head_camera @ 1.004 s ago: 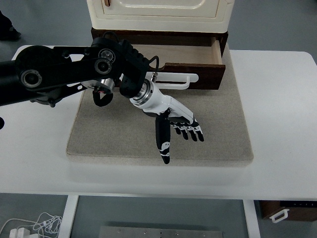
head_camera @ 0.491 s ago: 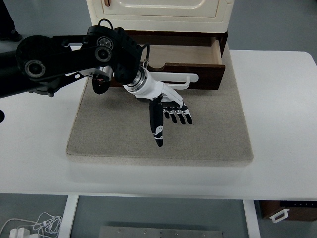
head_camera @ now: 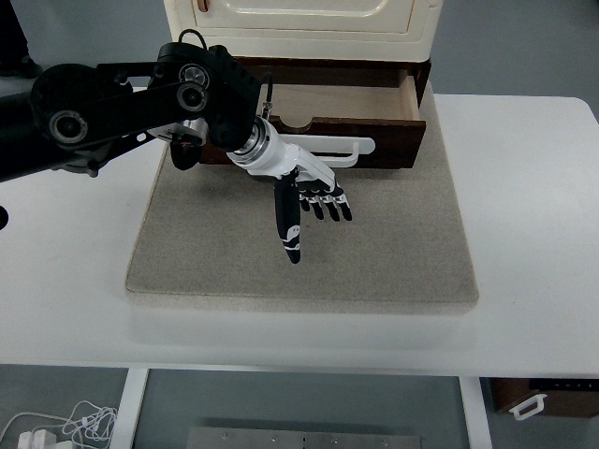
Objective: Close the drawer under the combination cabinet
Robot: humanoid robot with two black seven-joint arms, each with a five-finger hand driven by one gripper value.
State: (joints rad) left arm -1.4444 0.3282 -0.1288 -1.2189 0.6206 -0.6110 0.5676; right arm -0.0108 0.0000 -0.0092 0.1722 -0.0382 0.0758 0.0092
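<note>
The white desk (head_camera: 533, 234) fills most of the view, and everything else is placed here by the drawer (head_camera: 342, 117), which stands pulled out.

A grey-beige felt mat (head_camera: 393, 253) lies on the desk and spreads out from under the drawer toward the desk's near edge, well past the drawer front on that side. Behind and above the drawer rises the cream combination cabinet (head_camera: 304, 23), its door panel cut off by the top of the picture; the drawer belongs to the dark wooden base directly beneath it.

The drawer itself is dark brown outside with a pale wooden floor inside, and its interior is open to view. Its front panel has a curved notch in the upper edge, and a long white handle (head_camera: 332, 150) runs across the front face.

The left arm (head_camera: 122, 108), black and heavy-jointed, reaches in from the left of the drawer and crosses over its left end, hiding that corner. At its end the white-and-black left hand (head_camera: 304, 201) hangs just in front of the drawer face, below the white handle, over the mat. The fingers (head_camera: 328, 204) are spread and hold nothing: the four fingers are extended side by side, and the thumb (head_camera: 288, 224) sticks out long toward the near edge of the desk. Whether the hand touches the handle cannot be told.
</note>
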